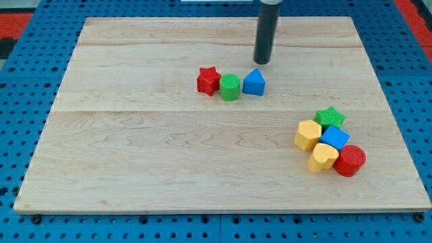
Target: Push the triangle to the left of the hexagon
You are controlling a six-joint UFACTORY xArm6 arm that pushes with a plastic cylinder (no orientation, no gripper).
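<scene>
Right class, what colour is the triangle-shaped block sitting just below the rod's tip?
Blue. The blue triangle shows clearly in the camera view, just below my tip.

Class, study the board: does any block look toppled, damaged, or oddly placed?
Nothing stands out. The red star, green cylinder and blue triangle sit upright in a row; my tip hovers just above the triangle, apart from it.

Premises: a laboratory or robotics test bench, not a domestic or retail setting. Evidence follows. A pale wooden board (169,155) of joined planks fills most of the frame and lies on a blue perforated base plate (20,223) with regular rows of holes, visible along the left, right and lower edges. A red perforated section (17,20) shows at the upper left corner and another at the upper right. A straight dark rod (265,34) descends from the top centre.
</scene>
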